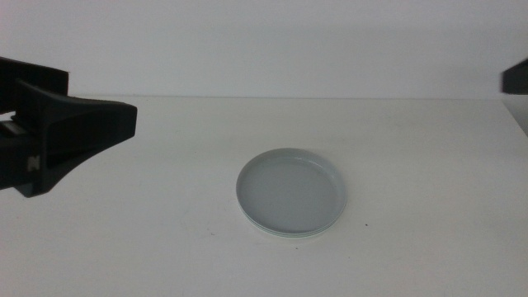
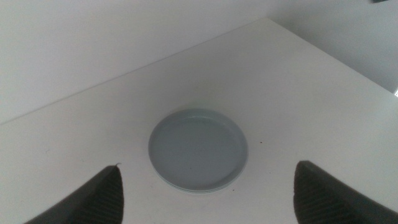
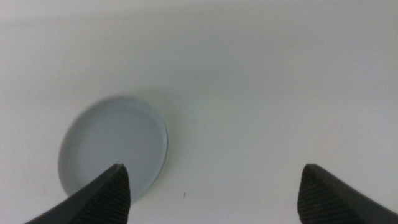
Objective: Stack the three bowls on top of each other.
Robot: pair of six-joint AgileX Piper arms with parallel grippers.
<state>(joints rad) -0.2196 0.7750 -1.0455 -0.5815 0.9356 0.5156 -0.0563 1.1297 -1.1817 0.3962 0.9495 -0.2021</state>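
Observation:
A stack of shallow round bowls (image 1: 291,192) sits on the white table, a little right of centre. The top bowl is pale grey. Thin pale rims (image 1: 285,233) of bowls beneath it show at the stack's front edge; I cannot tell their colours apart. No mint green or white bowl stands alone. My left gripper (image 1: 115,124) hangs open and empty above the table's left side, apart from the stack (image 2: 198,149). My right gripper (image 3: 212,167) is open and empty, high above the table, with the stack (image 3: 112,146) off to one side below it.
A dark part of the right arm (image 1: 516,76) shows at the upper right edge of the middle view. The table's far edge (image 1: 330,97) meets a white wall. A small dark speck (image 1: 364,224) lies near the stack.

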